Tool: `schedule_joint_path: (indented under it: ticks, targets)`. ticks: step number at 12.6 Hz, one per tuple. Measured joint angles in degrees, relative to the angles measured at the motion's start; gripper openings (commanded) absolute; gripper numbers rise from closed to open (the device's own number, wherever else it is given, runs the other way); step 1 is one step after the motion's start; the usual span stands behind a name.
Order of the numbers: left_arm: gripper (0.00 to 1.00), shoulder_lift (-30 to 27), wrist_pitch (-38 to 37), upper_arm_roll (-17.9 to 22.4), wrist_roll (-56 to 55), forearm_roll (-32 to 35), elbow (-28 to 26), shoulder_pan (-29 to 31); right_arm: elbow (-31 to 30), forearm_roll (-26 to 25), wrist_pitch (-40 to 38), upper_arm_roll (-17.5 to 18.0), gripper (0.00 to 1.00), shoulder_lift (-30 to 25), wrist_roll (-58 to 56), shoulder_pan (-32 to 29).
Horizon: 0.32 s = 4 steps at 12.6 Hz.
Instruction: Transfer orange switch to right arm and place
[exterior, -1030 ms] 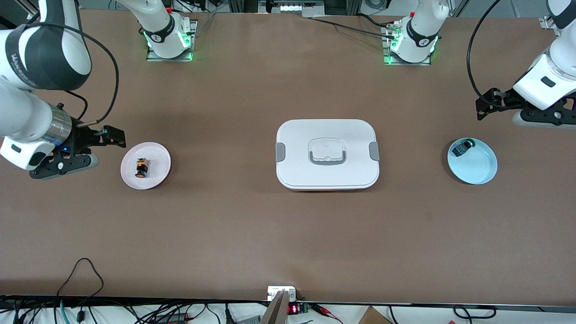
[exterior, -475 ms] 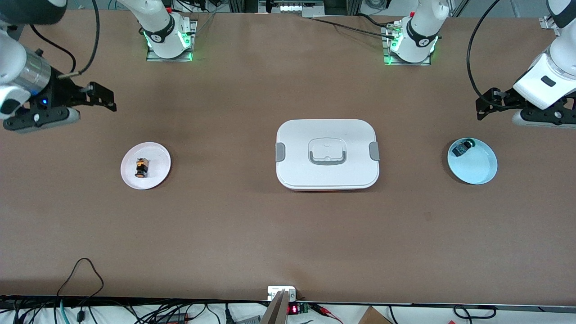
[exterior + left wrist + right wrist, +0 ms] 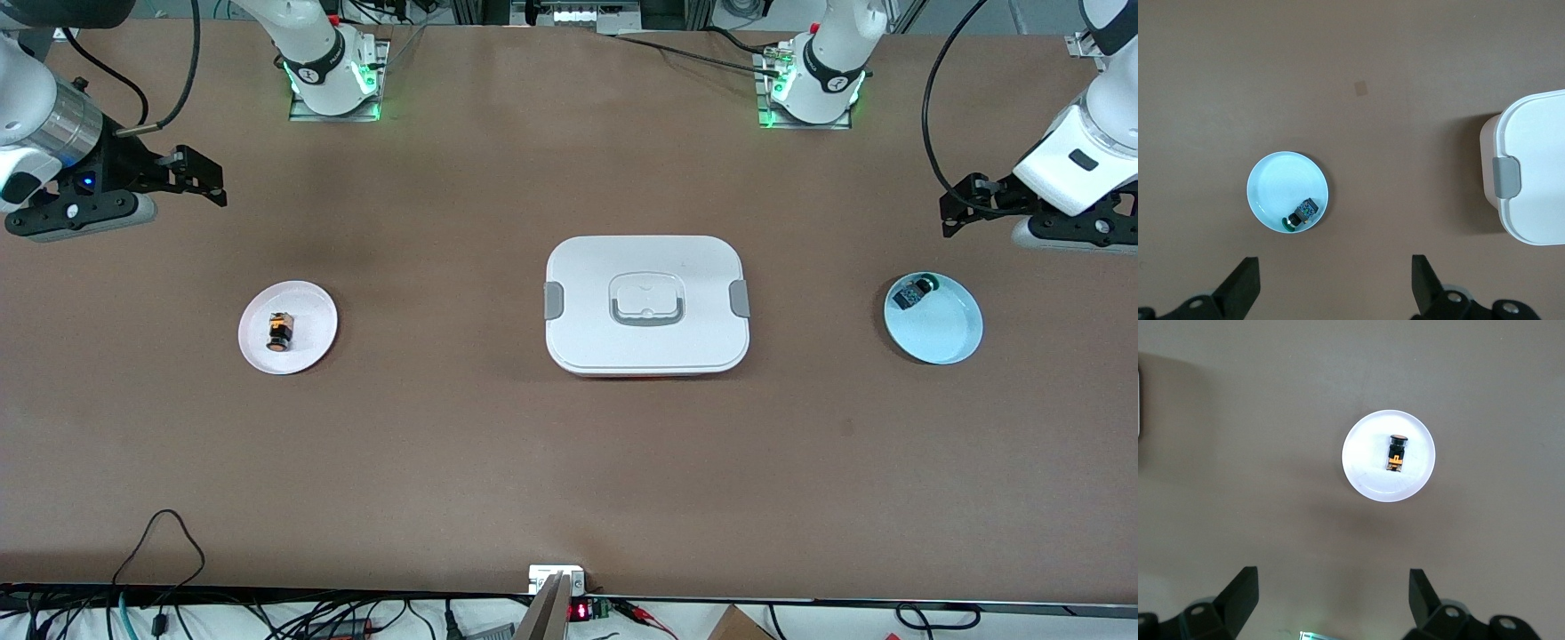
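Front view: orange switch (image 3: pixel 280 331) lies on white plate (image 3: pixel 287 327); right gripper (image 3: pixel 191 177) and left gripper (image 3: pixel 965 208), both spread wide, hover over bare table w/ nothing held (looks placed already, so keep clear).

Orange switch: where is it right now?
The orange switch lies on the white plate toward the right arm's end of the table, untouched by either gripper.

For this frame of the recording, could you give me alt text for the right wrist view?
The orange switch lies on a small white plate on the brown table, seen from straight above. The right pincer hangs open over bare table beside the plate, holding nothing, its two black fingers at the picture's edge.
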Motion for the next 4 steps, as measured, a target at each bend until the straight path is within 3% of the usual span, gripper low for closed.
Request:
schedule_joint_path:
  ticks: [4]
  targets:
    - [1.0,0.0,0.0,-0.02,0.0,0.0,0.0,0.0,0.13,-0.23,0.31,0.0,1.0,0.03,-0.03,-0.32]
